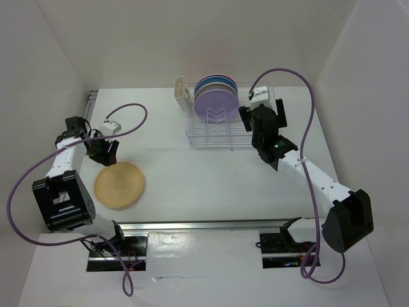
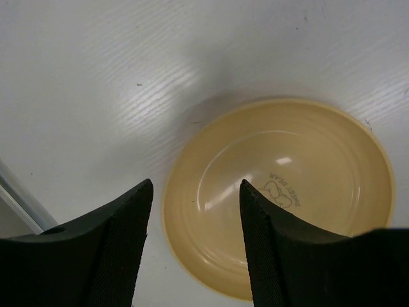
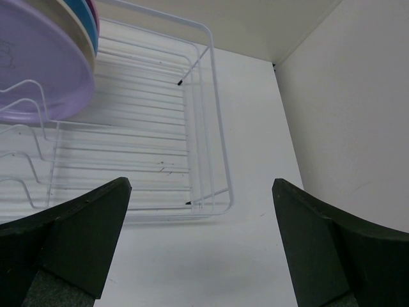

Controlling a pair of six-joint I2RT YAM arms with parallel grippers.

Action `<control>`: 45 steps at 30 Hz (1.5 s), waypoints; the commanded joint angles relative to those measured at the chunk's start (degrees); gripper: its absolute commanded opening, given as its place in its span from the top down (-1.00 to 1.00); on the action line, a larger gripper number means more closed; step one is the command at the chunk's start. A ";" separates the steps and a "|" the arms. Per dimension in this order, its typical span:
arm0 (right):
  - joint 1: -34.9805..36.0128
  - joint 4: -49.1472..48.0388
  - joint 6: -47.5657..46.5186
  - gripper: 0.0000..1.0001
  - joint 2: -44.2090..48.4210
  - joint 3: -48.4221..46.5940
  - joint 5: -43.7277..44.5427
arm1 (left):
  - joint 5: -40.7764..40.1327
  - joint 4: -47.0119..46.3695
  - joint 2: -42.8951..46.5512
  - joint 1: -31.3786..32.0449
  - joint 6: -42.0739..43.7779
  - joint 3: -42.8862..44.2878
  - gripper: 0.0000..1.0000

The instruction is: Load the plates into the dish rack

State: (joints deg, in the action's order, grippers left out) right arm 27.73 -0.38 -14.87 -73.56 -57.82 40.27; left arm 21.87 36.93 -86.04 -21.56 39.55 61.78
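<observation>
The orange-yellow plate (image 1: pixel 119 185) lies flat on the table at the left. It takes up the lower right of the left wrist view (image 2: pixel 287 185). My left gripper (image 1: pixel 105 157) hovers above the plate's far rim, open and empty (image 2: pixel 196 185), with the rim between its fingers. The dish rack (image 1: pixel 220 137) stands at the back centre. Upright in it are the purple plate (image 1: pixel 216 104) in front and the blue plate (image 1: pixel 214 82) behind it. The right wrist view shows the purple (image 3: pixel 38 64), cream (image 3: pixel 80 41), blue (image 3: pixel 92 25) and pink (image 3: pixel 94 5) plates. My right gripper (image 1: pixel 250 125) is open and empty (image 3: pixel 201 185) by the rack's right end (image 3: pixel 211 128).
A cream cutlery cup (image 1: pixel 181 89) hangs on the rack's left end. White walls close in on the left, back and right (image 3: pixel 345 128). A metal rail (image 1: pixel 204 224) runs along the table's near edge. Purple cables loop over both arms.
</observation>
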 commanded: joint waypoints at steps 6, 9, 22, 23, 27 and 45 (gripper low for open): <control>-0.39 0.21 2.31 -1.00 -0.19 -1.68 0.25 | 0.19 2.19 0.71 -0.06 4.31 -1.92 -0.28; -0.39 0.21 2.31 -1.00 -0.18 -1.06 0.25 | -0.51 0.35 -2.63 -0.06 4.31 -1.93 -0.28; -0.39 -0.85 1.16 -1.00 -1.41 -0.54 -0.81 | -0.59 0.43 -10.90 -0.06 4.22 4.32 -0.22; -0.39 -0.85 1.77 -1.00 -1.41 -0.54 -0.81 | -0.60 -0.10 -10.90 -0.06 4.22 3.53 -0.22; -0.39 -1.38 1.78 -1.00 -2.03 -0.54 -0.81 | -0.60 -0.72 -10.90 -0.06 4.22 2.04 -0.24; -0.39 -1.38 1.78 -1.00 -2.03 -0.01 -0.81 | 1.77 -1.25 -16.35 -0.06 2.55 2.56 -0.21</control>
State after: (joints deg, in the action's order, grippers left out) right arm 27.70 0.40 -13.54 -75.77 -57.78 39.62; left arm 20.60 35.24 -102.10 -21.56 41.78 64.25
